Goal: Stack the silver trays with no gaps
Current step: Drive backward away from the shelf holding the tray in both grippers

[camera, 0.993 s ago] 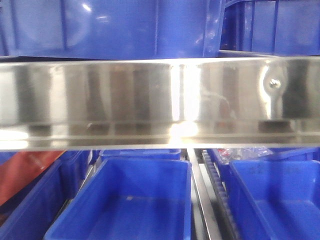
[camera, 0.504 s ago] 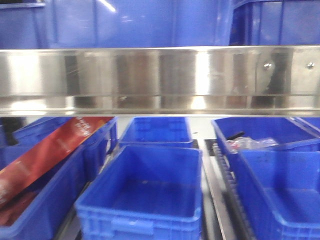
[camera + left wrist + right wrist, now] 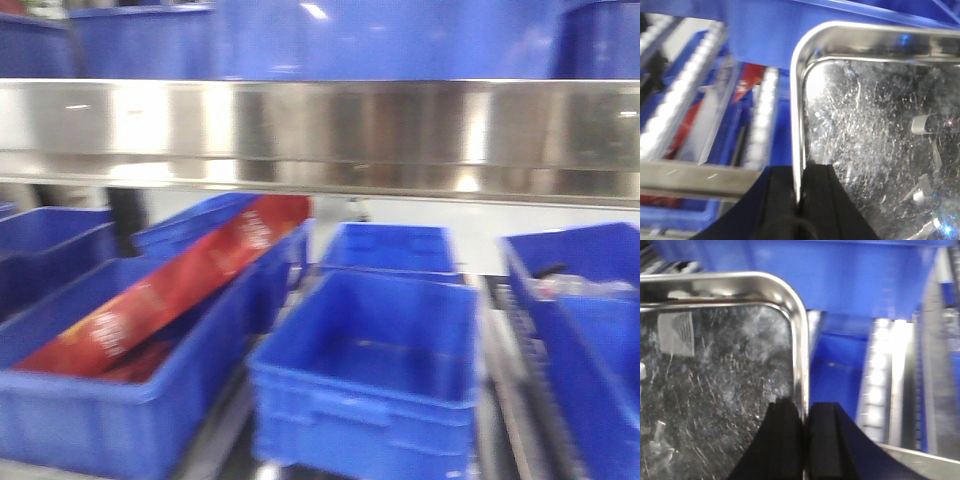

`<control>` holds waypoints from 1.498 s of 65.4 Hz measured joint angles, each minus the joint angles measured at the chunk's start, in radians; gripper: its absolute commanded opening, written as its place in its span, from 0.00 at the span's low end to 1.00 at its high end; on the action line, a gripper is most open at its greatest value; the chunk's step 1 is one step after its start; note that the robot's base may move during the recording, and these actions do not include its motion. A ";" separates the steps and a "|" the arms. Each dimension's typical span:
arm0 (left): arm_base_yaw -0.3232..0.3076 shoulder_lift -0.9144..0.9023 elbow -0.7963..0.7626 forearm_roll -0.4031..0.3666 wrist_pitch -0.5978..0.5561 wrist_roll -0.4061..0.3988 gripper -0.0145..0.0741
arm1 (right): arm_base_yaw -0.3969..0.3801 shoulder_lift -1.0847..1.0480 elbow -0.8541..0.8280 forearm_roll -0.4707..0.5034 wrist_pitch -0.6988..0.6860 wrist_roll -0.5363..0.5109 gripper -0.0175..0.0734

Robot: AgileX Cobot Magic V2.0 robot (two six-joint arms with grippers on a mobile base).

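Note:
A scratched silver tray (image 3: 875, 125) with a rolled rim fills the right half of the left wrist view. My left gripper (image 3: 799, 172) is shut on its left rim, one black finger inside and one outside. In the right wrist view the silver tray (image 3: 715, 380) carries a white sticker, and my right gripper (image 3: 805, 410) is shut on its right rim near the rounded corner. The tray is held over blue bins. The front view shows neither tray nor grippers.
A long steel rail (image 3: 320, 135) crosses the front view, with blue bins above it. Below stand several blue bins (image 3: 370, 370); the left one holds a red package (image 3: 180, 290). White roller tracks (image 3: 675, 105) (image 3: 880, 375) run beside the bins.
In the front view the rail has risen in the frame. The bins have slid right and look farther off. More of the red package shows at the left.

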State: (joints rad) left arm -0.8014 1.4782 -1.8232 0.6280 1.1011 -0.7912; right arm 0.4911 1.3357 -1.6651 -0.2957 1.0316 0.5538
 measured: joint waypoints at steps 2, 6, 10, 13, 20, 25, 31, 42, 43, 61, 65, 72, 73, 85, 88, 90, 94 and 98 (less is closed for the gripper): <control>0.000 0.000 0.000 0.002 -0.002 0.000 0.15 | 0.000 0.000 0.000 0.000 0.000 0.000 0.18; 0.000 0.000 0.000 0.002 -0.002 0.000 0.15 | 0.000 0.000 0.000 0.000 0.000 0.000 0.18; 0.000 0.000 0.000 0.002 -0.002 0.000 0.15 | 0.000 0.000 0.000 0.000 0.000 0.000 0.18; 0.000 0.000 0.000 0.002 -0.002 0.000 0.15 | 0.000 0.000 0.000 0.000 -0.002 0.000 0.18; 0.000 0.000 0.000 0.004 -0.002 0.000 0.15 | 0.000 0.000 0.000 0.000 -0.003 0.000 0.18; 0.000 0.000 0.000 0.004 -0.002 0.000 0.15 | 0.000 0.000 0.000 0.000 -0.004 0.000 0.18; 0.000 0.000 0.000 0.004 -0.002 0.000 0.15 | 0.000 0.000 0.000 0.000 -0.006 0.000 0.18; 0.000 0.000 0.000 0.004 -0.002 0.000 0.15 | 0.000 0.000 0.000 0.000 -0.006 0.000 0.18; 0.000 0.000 0.000 0.004 -0.002 0.000 0.15 | 0.000 0.000 0.000 0.000 -0.006 0.000 0.18; 0.000 0.000 0.000 0.004 -0.002 0.000 0.15 | 0.000 0.000 0.000 0.000 -0.006 0.000 0.18; 0.000 0.000 0.000 0.004 -0.002 0.000 0.15 | 0.000 0.000 0.000 0.000 -0.006 0.000 0.18; 0.000 0.000 0.000 0.004 -0.002 0.000 0.15 | 0.000 0.000 0.000 0.000 -0.006 -0.001 0.18; 0.000 0.000 0.000 0.004 -0.002 0.000 0.15 | 0.000 0.000 0.000 0.000 -0.006 -0.001 0.18; 0.000 0.000 0.000 0.004 -0.002 0.000 0.15 | 0.000 0.000 0.000 0.000 -0.006 -0.001 0.18; 0.000 0.000 0.000 0.004 -0.002 0.000 0.15 | 0.000 0.000 0.000 0.000 -0.006 -0.001 0.18; 0.000 0.000 0.000 0.004 -0.002 0.000 0.15 | 0.000 0.000 0.000 0.000 -0.006 -0.001 0.18; 0.000 0.000 0.000 0.004 -0.002 0.000 0.15 | 0.000 0.000 0.000 0.000 -0.006 -0.001 0.18; 0.000 0.000 0.000 0.004 -0.002 0.000 0.15 | 0.000 0.000 0.000 0.000 -0.006 -0.001 0.18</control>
State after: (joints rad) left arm -0.8014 1.4782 -1.8232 0.6324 1.0990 -0.7912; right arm 0.4911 1.3357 -1.6651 -0.2957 1.0258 0.5532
